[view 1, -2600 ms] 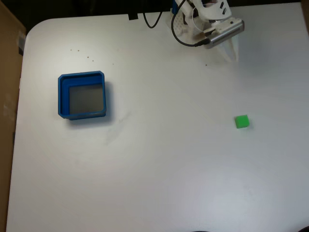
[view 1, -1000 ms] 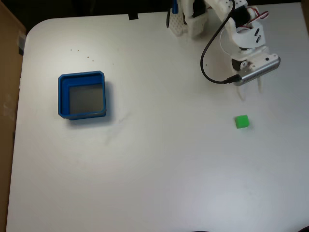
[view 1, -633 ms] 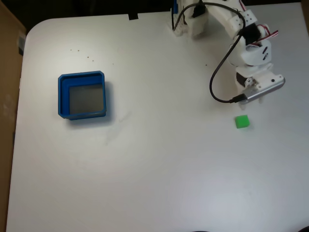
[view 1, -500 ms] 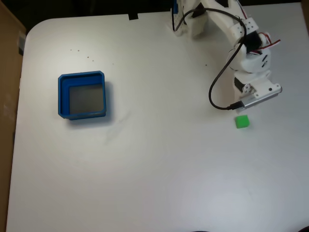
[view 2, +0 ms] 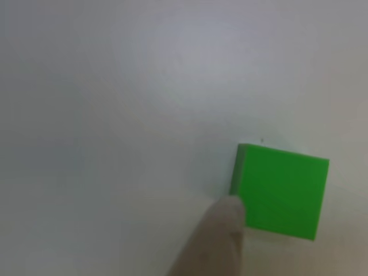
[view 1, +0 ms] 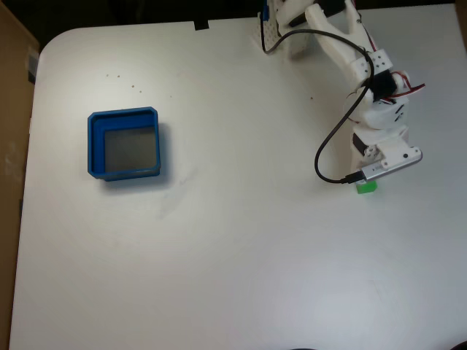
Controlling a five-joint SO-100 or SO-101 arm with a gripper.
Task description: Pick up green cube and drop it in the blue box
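a white robot arm [view 1: 343, 51] is reaching from the top edge of a white bench [view 1: 233, 255] down toward the right side in the fixed view. its wrist block is hanging right over the green cube [view 1: 367, 187], covering the cube's upper part, so only a green sliver is peeking out below. the pincer [view 1: 368, 179] is hiding under the wrist there, and i cannot tell whether its jaws are apart or together. in the other view, one pale, blurred fingertip [view 2: 215, 241] is touching the lower left corner of the green cube [view 2: 282, 191], which is sitting flat on the bench. the blue box [view 1: 124, 144] is sitting well apart, on the left side of the bench, holding nothing.
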